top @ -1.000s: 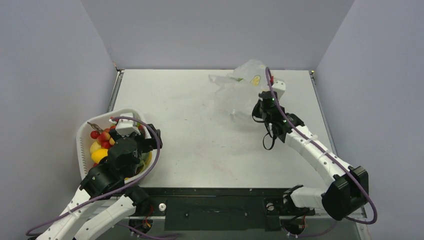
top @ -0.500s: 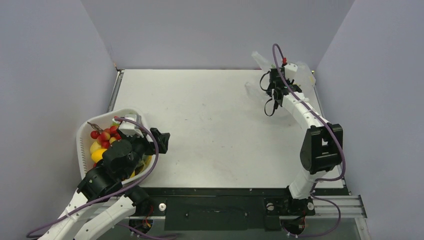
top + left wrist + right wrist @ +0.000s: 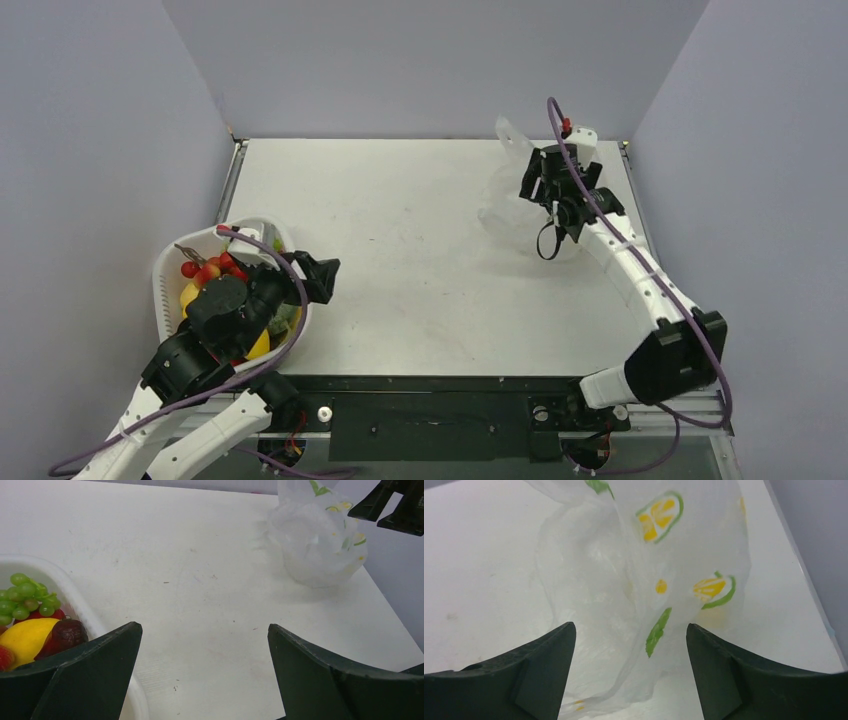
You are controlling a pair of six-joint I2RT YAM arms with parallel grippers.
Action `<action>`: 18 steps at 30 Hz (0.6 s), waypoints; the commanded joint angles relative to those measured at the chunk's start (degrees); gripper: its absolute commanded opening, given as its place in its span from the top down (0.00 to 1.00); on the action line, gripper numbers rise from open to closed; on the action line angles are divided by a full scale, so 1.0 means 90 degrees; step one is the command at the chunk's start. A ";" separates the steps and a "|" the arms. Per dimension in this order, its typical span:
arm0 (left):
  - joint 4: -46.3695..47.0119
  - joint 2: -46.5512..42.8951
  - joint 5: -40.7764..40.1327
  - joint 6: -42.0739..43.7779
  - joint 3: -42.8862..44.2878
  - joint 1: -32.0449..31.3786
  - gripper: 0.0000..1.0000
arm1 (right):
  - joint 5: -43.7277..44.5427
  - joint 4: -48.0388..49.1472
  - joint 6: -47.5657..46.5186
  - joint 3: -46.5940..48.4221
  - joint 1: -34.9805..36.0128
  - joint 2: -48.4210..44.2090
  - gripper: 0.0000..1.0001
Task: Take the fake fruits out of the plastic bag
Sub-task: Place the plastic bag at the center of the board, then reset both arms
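No text, label, brand or number to read in any view. On the plastic bag (image 3: 624, 555) only printed pictures, without letters: yellow citrus slices (image 3: 659, 516) with green rims, and green leaves (image 3: 657, 631).

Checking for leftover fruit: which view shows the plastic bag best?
The right wrist view: the plastic bag fills the frame close up, just ahead of the open right gripper, lemon prints clear. The left wrist view shows it distant, its top cut off; the top view shows it small, partly behind the right arm.
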 commanded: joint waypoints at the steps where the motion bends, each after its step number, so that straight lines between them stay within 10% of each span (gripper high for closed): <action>1: 0.0514 0.0086 0.0111 0.0376 0.0547 0.0028 0.03 | 0.0244 -0.0416 -0.0279 -0.0110 0.0452 -0.1388 0.21; 18: 0.1427 -0.0286 -0.0240 0.1183 0.1728 0.0024 0.03 | -0.0774 -0.0830 -0.0803 0.0111 0.0597 -0.5174 0.16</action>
